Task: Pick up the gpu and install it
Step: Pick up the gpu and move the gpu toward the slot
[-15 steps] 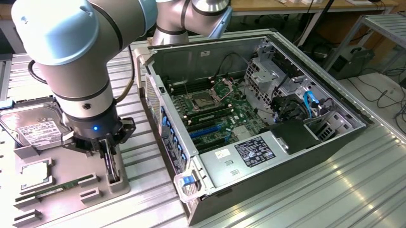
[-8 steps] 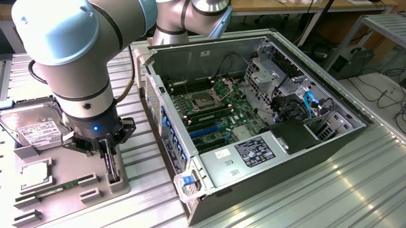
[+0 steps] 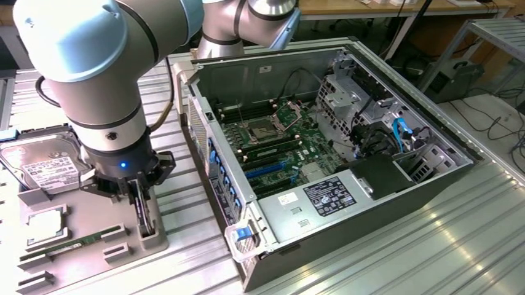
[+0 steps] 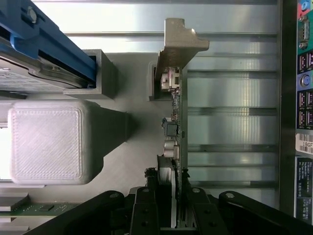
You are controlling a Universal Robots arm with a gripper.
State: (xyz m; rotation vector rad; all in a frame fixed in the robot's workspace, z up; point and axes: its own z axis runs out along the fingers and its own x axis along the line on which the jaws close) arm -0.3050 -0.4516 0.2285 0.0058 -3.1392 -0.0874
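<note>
**A:** Where do the fingers (image 3: 134,195) sit, and what are they doing?

**B:** They point straight down over a grey printed holder (image 3: 152,236) on the ribbed metal surface (image 3: 410,246). In the wrist view one dark finger lies against each flat face of the gpu (image 4: 179,122), so they appear clenched on the card and grasping it.

**A:** And where is the gpu itself?

**B:** Directly between the fingers (image 4: 145,215). It stands on its long edge in the holder's slot and looks seated, not lifted. The exterior view shows its thin dark edge (image 3: 146,216) dropping just below the fingertips.

**A:** Which way does its long axis run?

**B:** Lengthwise out from the fingers. They grip near one end, and the card stretches away from them to its silver bracket (image 4: 178,41) at the far end. The grip crosses the thin dimension, so the length runs at right angles to the line between the fingers.

**A:** What lies around them?

**B:** The open computer case (image 3: 271,258) is near the fingers, toward the exterior view's right, on its side with the motherboard (image 3: 271,147) facing up. On the opposite side of the fingers, a hard drive (image 3: 41,163) and a RAM stick (image 3: 78,241) rest in the same holder.
</note>
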